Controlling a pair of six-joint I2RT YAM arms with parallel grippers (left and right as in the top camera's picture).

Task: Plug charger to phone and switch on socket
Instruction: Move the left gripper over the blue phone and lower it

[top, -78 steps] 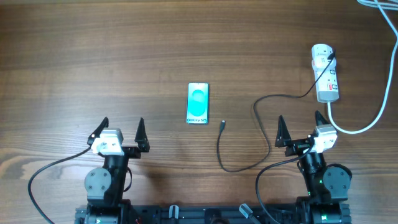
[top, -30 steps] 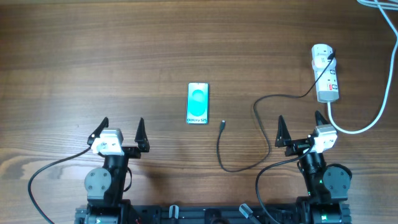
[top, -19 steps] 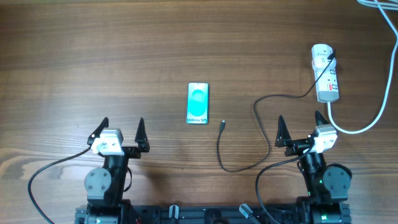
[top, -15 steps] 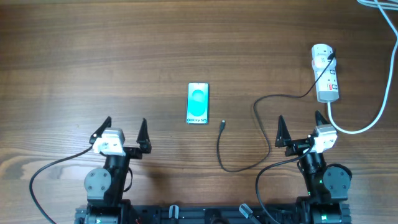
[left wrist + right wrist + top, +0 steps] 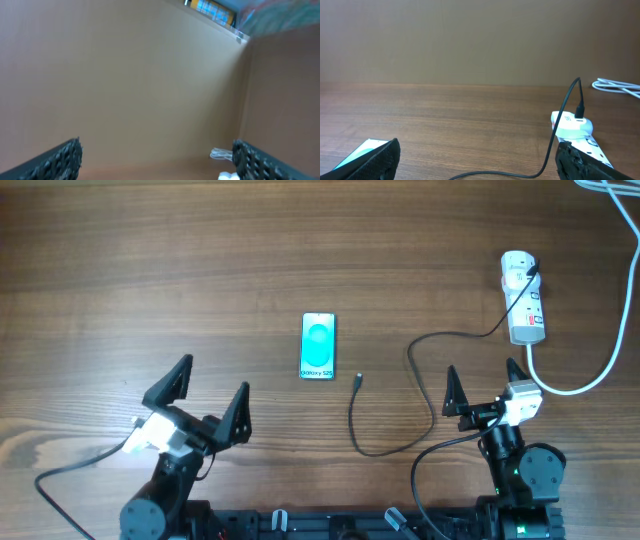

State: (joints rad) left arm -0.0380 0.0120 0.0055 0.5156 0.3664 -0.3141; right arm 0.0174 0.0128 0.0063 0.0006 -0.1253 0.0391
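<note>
1. Wood-grain table (image 5: 150,260) was seen beneath both arms.
2. The left gripper (image 5: 212,378) was spread wide and turned at a slant, and nothing was held between its fingers.
3. The right gripper (image 5: 481,370) was likewise spread wide and empty.
4. The phone (image 5: 318,346) was laid flat with its cyan-green screen lit. It was ahead and to the right of the left gripper, ahead and to the left of the right gripper, and well apart from both.
5. The charger (image 5: 352,430) was left unplugged from the phone. Its connector tip (image 5: 358,380) was found between the phone and the right gripper, near the phone's nearer corner but apart from it.
6. Its thin black cable was looped just left of the right gripper and led to a black plug (image 5: 533,272) seated in the socket (image 5: 523,310).
7. The socket was placed ahead of the right gripper, slightly to its right, with a white lead (image 5: 590,385) curving off farther right.
8. In the blurred left wrist view, little beyond two dark fingertips (image 5: 60,160) could be told.
</note>
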